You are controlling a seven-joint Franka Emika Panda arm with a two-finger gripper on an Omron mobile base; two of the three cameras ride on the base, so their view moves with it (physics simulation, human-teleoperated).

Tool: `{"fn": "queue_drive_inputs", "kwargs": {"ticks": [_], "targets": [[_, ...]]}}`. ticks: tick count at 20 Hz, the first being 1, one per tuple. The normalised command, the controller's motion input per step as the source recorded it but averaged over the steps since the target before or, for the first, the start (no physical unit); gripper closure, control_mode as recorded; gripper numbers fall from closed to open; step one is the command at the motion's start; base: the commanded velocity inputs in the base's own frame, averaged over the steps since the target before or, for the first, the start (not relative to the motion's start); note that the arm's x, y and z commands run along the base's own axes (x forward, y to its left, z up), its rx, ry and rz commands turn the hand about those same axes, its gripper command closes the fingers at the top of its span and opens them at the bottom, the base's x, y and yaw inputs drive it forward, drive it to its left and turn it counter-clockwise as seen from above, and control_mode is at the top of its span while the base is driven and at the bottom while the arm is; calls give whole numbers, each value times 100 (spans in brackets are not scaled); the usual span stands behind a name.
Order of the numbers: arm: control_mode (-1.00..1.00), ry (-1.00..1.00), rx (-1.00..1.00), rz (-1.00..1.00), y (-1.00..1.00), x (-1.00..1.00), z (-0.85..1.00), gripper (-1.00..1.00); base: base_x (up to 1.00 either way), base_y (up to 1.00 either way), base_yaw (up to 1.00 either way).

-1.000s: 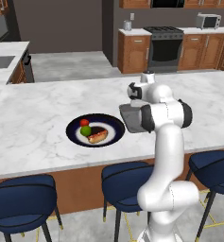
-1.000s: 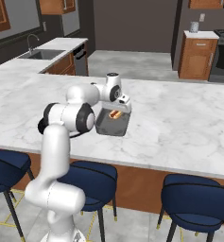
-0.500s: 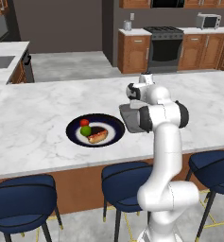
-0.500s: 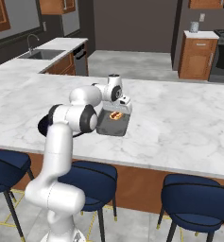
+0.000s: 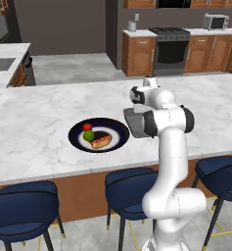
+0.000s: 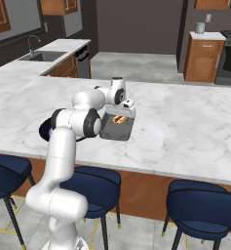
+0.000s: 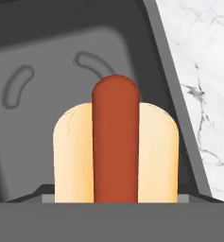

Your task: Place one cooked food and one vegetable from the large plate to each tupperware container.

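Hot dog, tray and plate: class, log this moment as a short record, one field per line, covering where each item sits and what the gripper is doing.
hot dog: held in the gripper, over the grey tray
grey tray: on the marble counter, right of the plate; beneath the hot dog
large plate: on the counter, holding a red item, a green item and another cooked food
gripper: over the tray, holding the hot dog between its fingers

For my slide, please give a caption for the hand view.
Close view from the hand: a hot dog is held in the gripper over a grey tray on the marble counter.
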Motion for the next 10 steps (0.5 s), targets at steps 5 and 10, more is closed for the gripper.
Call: {"fn": "queue_drive_inputs", "kwargs": {"ticks": [5, 10], "targets": [[-100, 0, 0, 0, 0, 0, 0, -100, 0, 0, 0], [-100, 0, 0, 0, 0, 0, 0, -100, 0, 0, 0]]}}
